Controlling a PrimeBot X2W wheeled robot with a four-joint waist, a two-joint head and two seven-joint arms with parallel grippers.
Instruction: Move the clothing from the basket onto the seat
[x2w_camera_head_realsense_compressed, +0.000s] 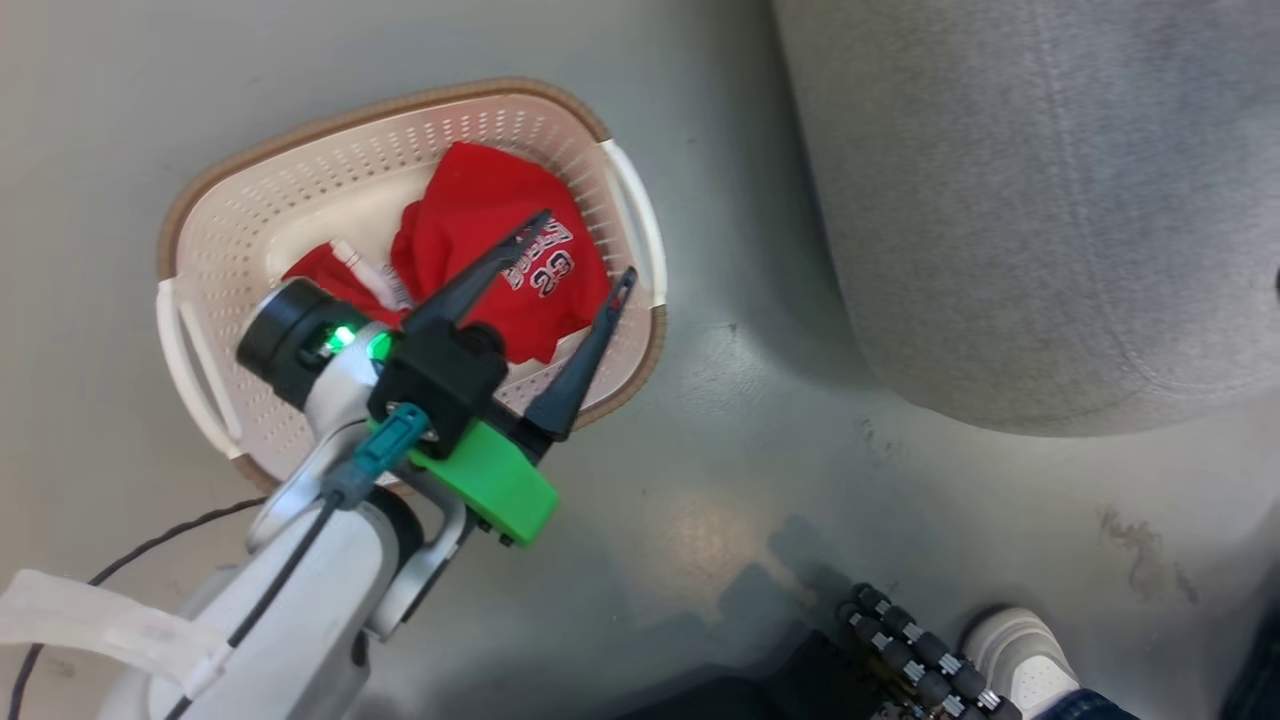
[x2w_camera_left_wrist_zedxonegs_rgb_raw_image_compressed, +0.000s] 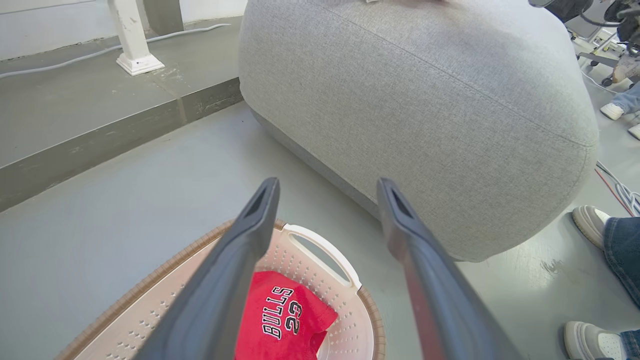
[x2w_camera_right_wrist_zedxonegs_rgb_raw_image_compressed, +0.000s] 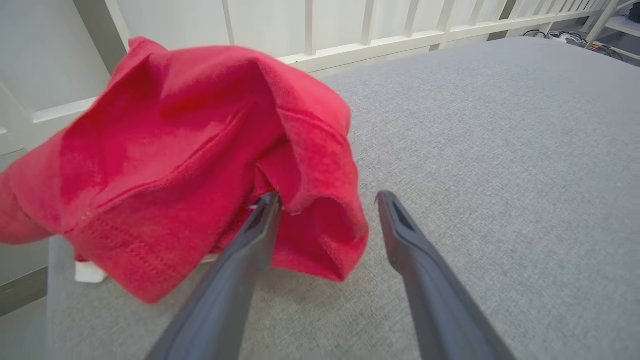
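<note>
My right gripper is over the seat with its jaws spread wide and nothing gripped. One red garment is slumped on the seat, leaning against one finger. The basket sits on the floor just beside the seat with the BULLS jersey in it. My left gripper hovers above that, jaws released too.

I think it is a robot test room: a bare grey floor, loose cables, a person's shoe close by.
</note>
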